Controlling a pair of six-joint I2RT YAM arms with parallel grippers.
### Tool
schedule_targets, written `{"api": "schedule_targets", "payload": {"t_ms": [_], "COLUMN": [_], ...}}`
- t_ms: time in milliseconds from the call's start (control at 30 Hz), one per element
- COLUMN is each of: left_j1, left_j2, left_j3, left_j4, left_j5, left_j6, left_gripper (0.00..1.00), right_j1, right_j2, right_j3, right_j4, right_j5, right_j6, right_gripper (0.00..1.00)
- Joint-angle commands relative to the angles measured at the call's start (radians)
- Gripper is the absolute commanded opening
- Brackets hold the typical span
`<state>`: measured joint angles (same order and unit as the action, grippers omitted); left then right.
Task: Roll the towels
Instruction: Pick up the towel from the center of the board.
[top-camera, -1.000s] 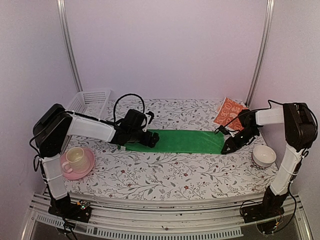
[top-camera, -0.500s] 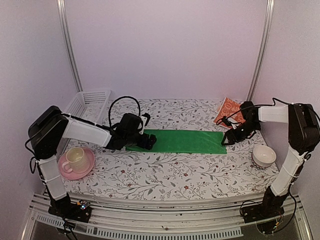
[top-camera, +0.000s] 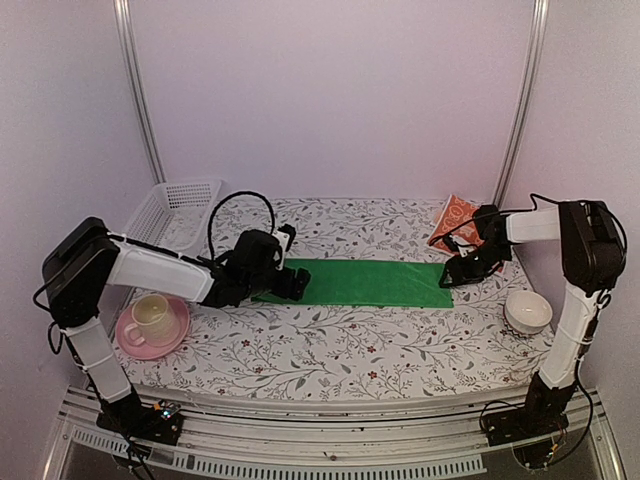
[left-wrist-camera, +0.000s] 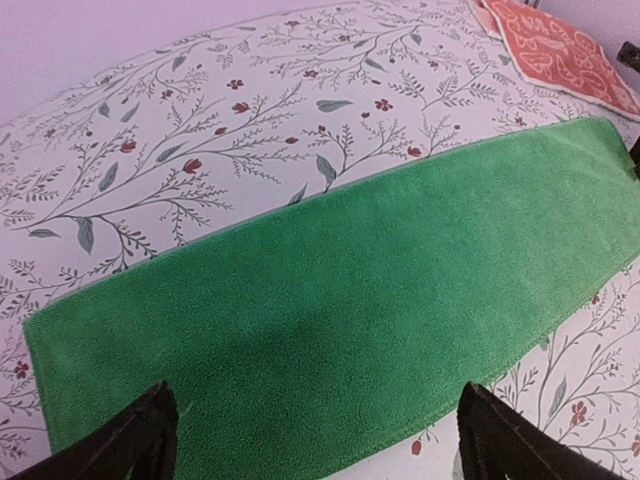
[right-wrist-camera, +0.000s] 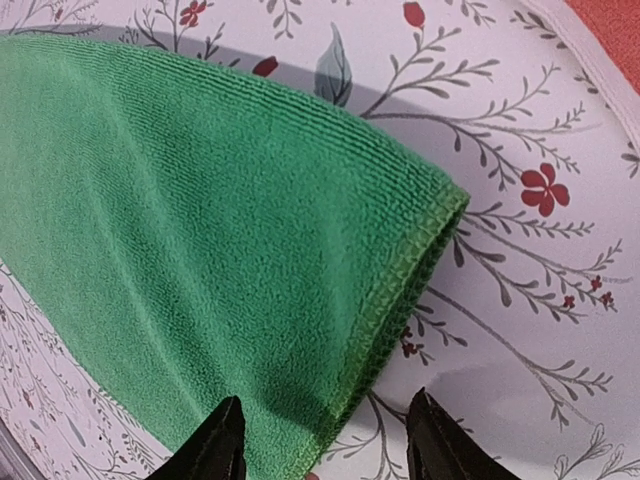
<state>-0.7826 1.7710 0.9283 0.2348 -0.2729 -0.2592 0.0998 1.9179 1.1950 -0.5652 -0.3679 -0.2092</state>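
you have the green towel (top-camera: 350, 283) spread flat as a long strip across the floral tablecloth (top-camera: 330, 350); nothing of it is rolled. all positions below are referred to this towel.

left gripper (left-wrist-camera: 320, 440): it hovers low over the towel's left end, fingers (left-wrist-camera: 150, 435) set wide, one near each long edge. it grips nothing.

right gripper (right-wrist-camera: 330, 450): it sits at the towel's right end. the jaws stand part open and the towel's rounded corner lies between the fingertips (right-wrist-camera: 225, 445). the wrist view shows a clear gap and the cloth is not pinched. whether the tips touch the cloth you cannot tell from these views.

orange-red towel (top-camera: 455, 220): it lies behind the green towel's right end, toward the back wall, near it but not touching. neither gripper is on it and it is unrolled.

other items: a white bowl (top-camera: 527, 310) to the right of the towel's right end, a cup (top-camera: 150, 318) on a pink saucer (top-camera: 178, 337) to the left of its left end, and a white basket (top-camera: 180, 200) behind its left end. all are apart from the towel.
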Motion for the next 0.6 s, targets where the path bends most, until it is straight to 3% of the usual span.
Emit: {"api": "schedule_targets", "payload": {"t_ms": [0,333,567], "left_j1": [-0.032,-0.059,-0.075], "left_j2": [-0.022,-0.021,-0.022], "left_j3": [-0.007,0.009,0.01], "left_j4": [0.023,0.009,0.01], "left_j5": [-0.045,-0.099,-0.123], "left_j6": [-0.006,-0.003,-0.002], "left_gripper": [0.97,0.97,0.97], "right_j1": [-0.002,0.001,0.002], "right_j2": [0.054,0.091,0.124], "right_j3": [0.003,-0.011,-0.012], "right_j4": [0.005,0.005,0.01], "right_j5": [-0.046,-0.08,-0.046], "right_j6": [0.038,0.061,0.075], "right_gripper": [0.53,0.46,0.22]}}
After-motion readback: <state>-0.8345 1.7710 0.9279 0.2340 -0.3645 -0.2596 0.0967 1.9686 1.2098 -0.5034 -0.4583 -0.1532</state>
